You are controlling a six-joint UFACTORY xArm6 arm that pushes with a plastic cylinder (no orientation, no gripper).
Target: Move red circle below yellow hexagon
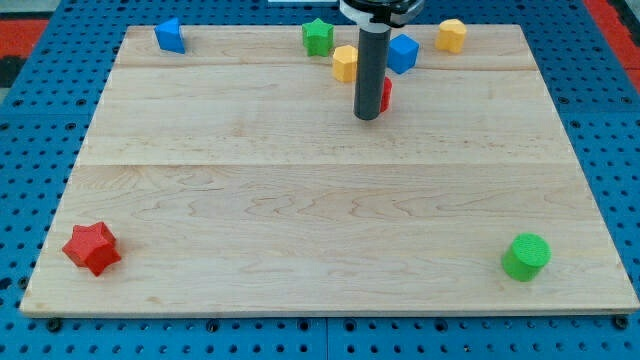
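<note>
Red circle [386,94] mostly hidden behind my tip [367,117], below yellow hexagon [345,63].

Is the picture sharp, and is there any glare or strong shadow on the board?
Camera view: sharp overall, even light, no glare on the wooden board; only soft shadows beside the red star and green cylinder; my tip hides most of the red circle.

My tip [367,116] touching red circle [386,94], below yellow hexagon [345,63].
</note>
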